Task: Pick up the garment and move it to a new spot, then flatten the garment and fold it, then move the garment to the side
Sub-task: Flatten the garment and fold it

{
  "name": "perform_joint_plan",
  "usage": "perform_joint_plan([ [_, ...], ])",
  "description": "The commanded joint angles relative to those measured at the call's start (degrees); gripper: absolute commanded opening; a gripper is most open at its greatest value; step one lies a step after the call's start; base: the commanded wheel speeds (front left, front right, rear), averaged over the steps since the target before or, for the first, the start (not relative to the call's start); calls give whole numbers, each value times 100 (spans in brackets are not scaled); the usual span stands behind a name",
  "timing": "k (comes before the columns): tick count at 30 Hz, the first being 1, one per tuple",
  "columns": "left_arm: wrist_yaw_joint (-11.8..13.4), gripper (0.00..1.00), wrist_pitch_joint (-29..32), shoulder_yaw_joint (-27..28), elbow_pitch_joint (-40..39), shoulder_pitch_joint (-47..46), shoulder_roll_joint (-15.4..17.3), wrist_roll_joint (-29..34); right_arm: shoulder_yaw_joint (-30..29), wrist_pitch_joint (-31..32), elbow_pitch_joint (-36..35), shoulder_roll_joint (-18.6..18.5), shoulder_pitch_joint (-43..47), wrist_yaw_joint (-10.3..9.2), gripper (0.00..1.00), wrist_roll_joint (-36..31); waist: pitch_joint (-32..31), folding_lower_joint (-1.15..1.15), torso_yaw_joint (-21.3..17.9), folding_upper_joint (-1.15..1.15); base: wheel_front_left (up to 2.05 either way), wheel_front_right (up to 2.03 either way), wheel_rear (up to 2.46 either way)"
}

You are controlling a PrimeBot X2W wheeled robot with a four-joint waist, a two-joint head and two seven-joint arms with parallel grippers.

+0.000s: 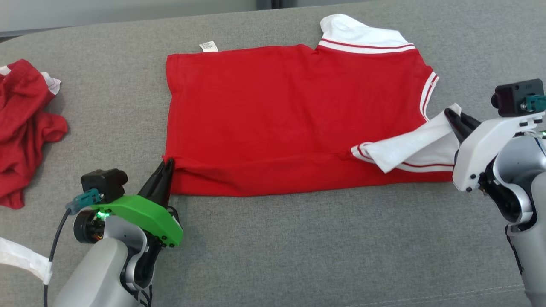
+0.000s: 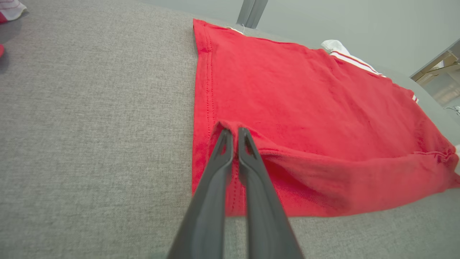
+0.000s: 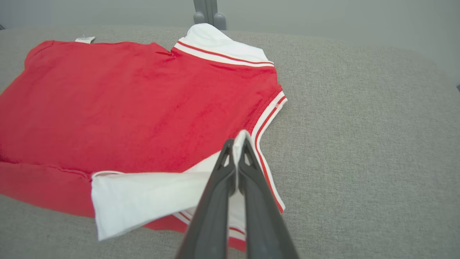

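Two closed grippers pinch the one flat shirt [image 1: 290, 115], left gripper [image 1: 167, 164] its near-left corner, right gripper [image 1: 452, 116] its near sleeve [image 1: 405, 149]; one crumpled cloth [image 1: 23, 128] lies left.

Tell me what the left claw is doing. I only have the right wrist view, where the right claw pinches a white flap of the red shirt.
Observer: The left claw is shut on the near hem corner of the red short-sleeved shirt with white striped sleeves, pinching up a small ridge of cloth.
Operator: Is anything else lying on the grey woven fabric surface?
Observer: Yes, a crumpled red and white garment lies off to the robot's left, apart from the shirt.
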Motion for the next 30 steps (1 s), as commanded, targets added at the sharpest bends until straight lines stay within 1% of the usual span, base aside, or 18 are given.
perform_joint_plan([
  [1, -1, 0, -33, 2, 102, -150, -41, 33, 62, -119, 117, -39, -155, -6, 0, -49, 89, 0, 39, 0, 0, 0, 0],
  [5, -10, 0, -81, -20, 390, -378, -115, 82, 217, -461, 437, -94, -471, -7, 0, -82, 188, 0, 80, 0, 0, 0, 0],
  [10, -72, 0, -155, -72, 601, -540, -206, 117, 253, -860, 707, -121, -732, -7, 0, -158, 276, 0, 148, 0, 0, 0, 0],
  [15, -107, 0, -238, -92, 736, -630, -256, 124, 324, -1049, 942, -97, -853, -7, 0, -203, 317, 0, 200, 0, 0, 0, 0],
  [16, -113, 15, -260, -97, 754, -643, -269, 129, 292, -1113, 986, -67, -884, -7, 26, -200, 321, 0, 209, 0, 0, 0, 0],
  [17, -122, 45, -281, -100, 768, -653, -282, 125, 279, -1158, 1028, -44, -909, -7, 100, -203, 323, 0, 215, 0, 0, 0, 0],
  [18, -129, 100, -301, -101, 783, -663, -293, 125, 278, -1259, 1052, -29, -940, -7, 100, -236, 323, 0, 223, 0, 0, 0, 0],
  [20, -129, 100, -323, -109, 810, -664, -305, 122, 256, -1447, 1104, 27, -962, -7, 100, -252, 304, 0, 231, 0, 0, 0, 0],
  [25, 72, 100, -393, -100, 838, -449, -231, 189, 253, -1755, 1195, 91, -903, -7, 100, -284, 174, 0, 199, 0, 0, 0, 0],
  [27, 186, 100, -402, -93, 797, -348, -205, 213, 232, -1774, 1180, 87, -786, -7, 100, -215, 108, 0, 190, 0, 0, 0, 0],
  [30, 396, 100, -391, -90, 723, -176, -163, 247, 131, -1553, 1118, 44, -528, -7, 100, -184, 13, 0, 163, 0, 0, 0, 0],
])
